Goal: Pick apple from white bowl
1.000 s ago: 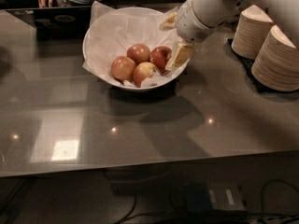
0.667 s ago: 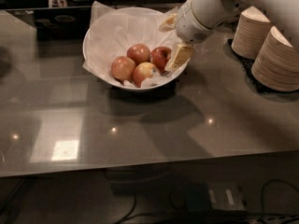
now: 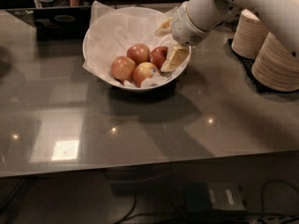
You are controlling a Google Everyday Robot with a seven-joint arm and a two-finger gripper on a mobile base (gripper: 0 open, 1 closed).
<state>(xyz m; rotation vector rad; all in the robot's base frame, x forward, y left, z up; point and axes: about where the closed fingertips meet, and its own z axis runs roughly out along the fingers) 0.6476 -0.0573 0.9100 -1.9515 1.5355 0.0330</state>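
We find the gripper (image 3: 169,43) poised over the right rim of the white bowl (image 3: 107,36), fingers spread and holding nothing. The apple (image 3: 159,56) lies in the bowl just beside its lower finger, toward the three paler apples (image 3: 139,52).

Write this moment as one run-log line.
gripper: open, in wide white paper-lined bowl, beside deep red apple | apple: resting in bowl

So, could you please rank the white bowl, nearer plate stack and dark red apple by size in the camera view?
white bowl
nearer plate stack (cropped)
apple
The gripper sits beside the apple, in the bowl.
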